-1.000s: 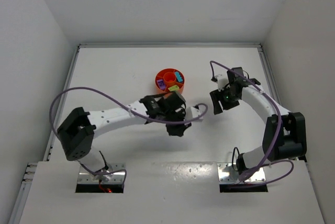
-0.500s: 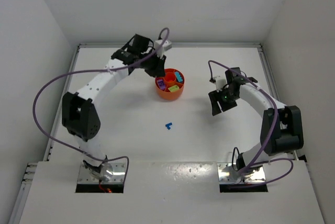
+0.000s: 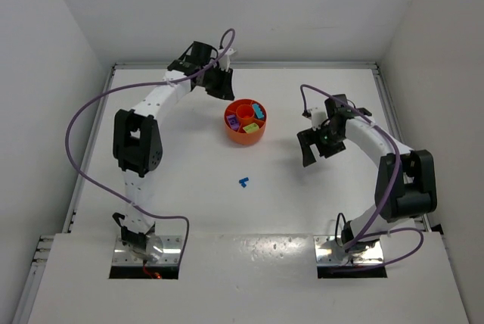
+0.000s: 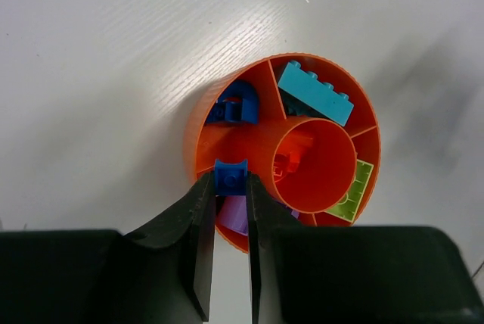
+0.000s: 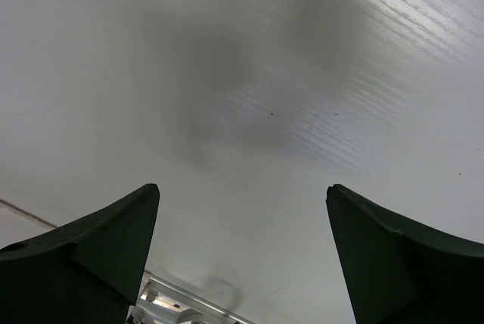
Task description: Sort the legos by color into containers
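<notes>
Hovering over 1 orange bowl [image 4: 193, 136], the left gripper [image 4: 230, 185] pinches 1 blue brick [image 4: 230, 175]; the right gripper [image 5: 242, 203] gapes empty; 1 stray lego [image 3: 244, 182] lies apart.

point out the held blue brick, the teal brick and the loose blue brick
held blue brick [image 4: 231, 178]: left wrist view, its front face
teal brick [image 4: 316, 93]: left wrist view, studded top
loose blue brick [image 3: 244, 182]: top external view, its middle
</notes>
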`<state>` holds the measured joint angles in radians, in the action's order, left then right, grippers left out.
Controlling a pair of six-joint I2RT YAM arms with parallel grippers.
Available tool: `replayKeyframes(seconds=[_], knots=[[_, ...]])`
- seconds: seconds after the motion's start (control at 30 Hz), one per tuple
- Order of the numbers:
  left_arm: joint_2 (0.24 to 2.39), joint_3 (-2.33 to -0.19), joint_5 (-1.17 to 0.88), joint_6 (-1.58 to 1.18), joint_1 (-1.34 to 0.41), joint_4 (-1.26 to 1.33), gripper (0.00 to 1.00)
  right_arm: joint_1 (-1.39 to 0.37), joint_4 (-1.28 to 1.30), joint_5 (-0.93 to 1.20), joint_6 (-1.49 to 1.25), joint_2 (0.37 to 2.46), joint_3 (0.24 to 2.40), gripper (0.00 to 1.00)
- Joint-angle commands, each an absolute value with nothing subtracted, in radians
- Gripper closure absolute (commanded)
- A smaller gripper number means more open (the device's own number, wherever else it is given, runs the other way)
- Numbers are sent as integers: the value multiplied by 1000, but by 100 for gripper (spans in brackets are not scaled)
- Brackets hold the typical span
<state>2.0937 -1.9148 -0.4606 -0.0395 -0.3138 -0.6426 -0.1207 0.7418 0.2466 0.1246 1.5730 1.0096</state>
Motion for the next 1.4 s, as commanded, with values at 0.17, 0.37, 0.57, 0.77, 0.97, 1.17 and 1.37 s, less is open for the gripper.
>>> replayKeyframes(seconds=[0.17,0.37,0.57,0.77,0.97,1.17,1.37], knots=[[2132,-1973,-512,-58,-308,-624,97,-118,753,258,124,1592,1055,8],[2154,-1973,-503,-58,-318,-624,84,-118,753,249,124,1592,1055,8],[2163,-1973,-503,-58,-318,-624,80,-118,753,249,124,1601,1055,8],[2163,-1973,-494,-58,-327,-624,63,-118,753,249,124,1601,1055,8],[2131,-1982,-483,-67,-336,-624,50,-118,753,249,124,1601,1055,8],[2076,-1961,-465,-46,-347,-624,49,-118,753,249,124,1591,1046,8],[2043,-1913,-426,-34,-377,-606,49,-118,753,249,124,1582,1046,8]])
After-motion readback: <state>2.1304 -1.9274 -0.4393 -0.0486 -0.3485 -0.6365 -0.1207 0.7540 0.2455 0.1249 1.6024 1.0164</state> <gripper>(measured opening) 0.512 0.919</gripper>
